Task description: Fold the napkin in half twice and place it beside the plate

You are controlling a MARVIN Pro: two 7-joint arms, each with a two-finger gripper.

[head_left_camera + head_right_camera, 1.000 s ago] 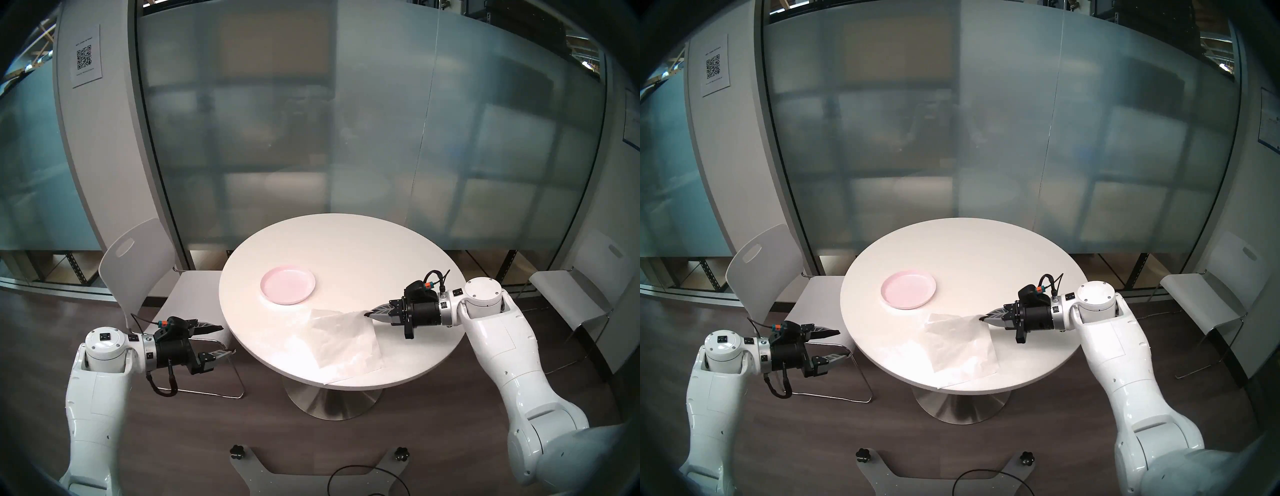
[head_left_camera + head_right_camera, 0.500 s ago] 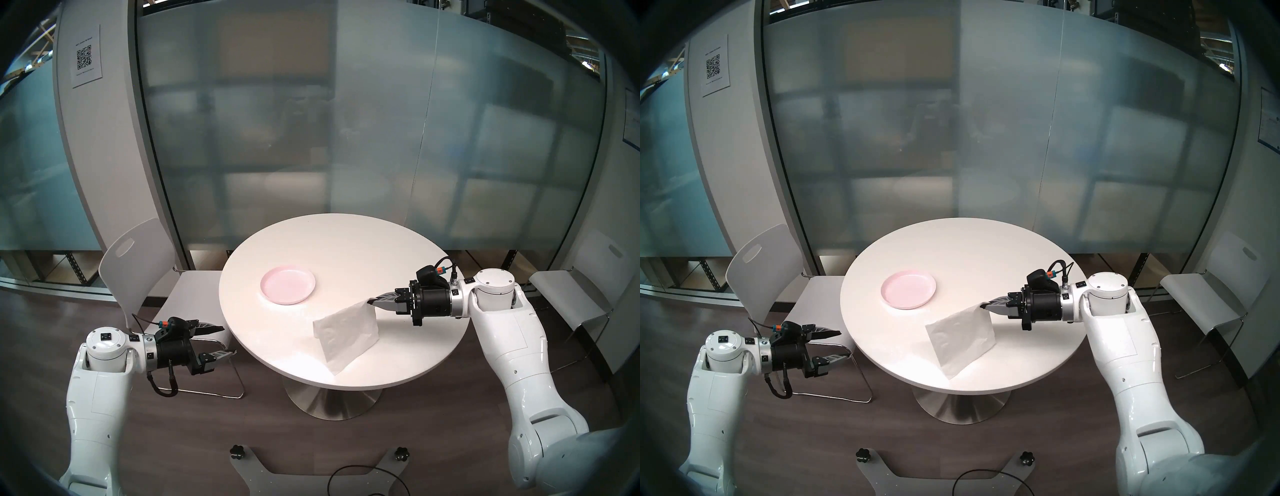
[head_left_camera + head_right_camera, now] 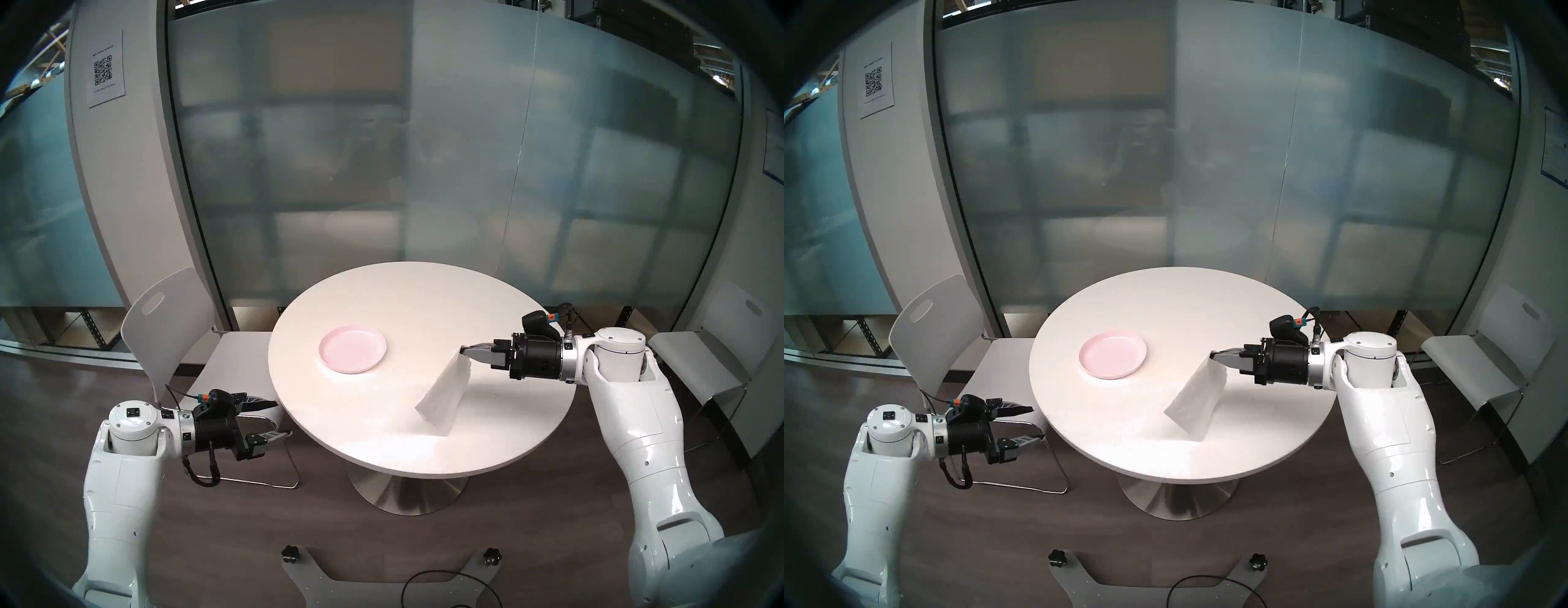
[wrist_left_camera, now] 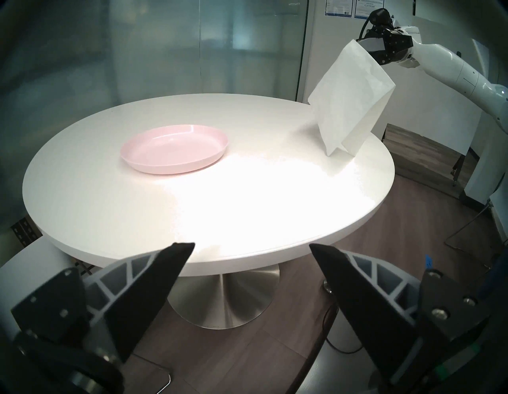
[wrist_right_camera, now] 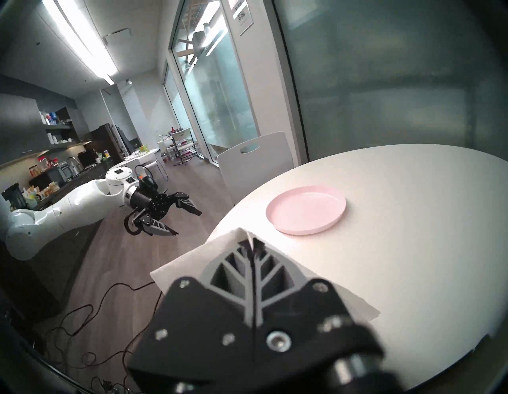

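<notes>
We hold the napkin (image 3: 443,395) by its top corner in our right gripper (image 3: 466,351), fingers pinched together on it; it hangs down and leftward over the table (image 3: 424,297), its low tip near the surface. The plate (image 3: 352,348) lies further left. Our left gripper (image 3: 275,418) waits wide apart, off the table's edge

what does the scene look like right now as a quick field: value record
surface: round white table
plate: pink plate, empty, left of the napkin, apart from it
napkin: white paper napkin, pinched at its top corner, hanging doubled over; whether its lowest tip touches the table cannot be told
right gripper: shut on the napkin, raised above the table
left gripper: open, empty, off the table's left edge
nearby: white chair left of the table
</notes>
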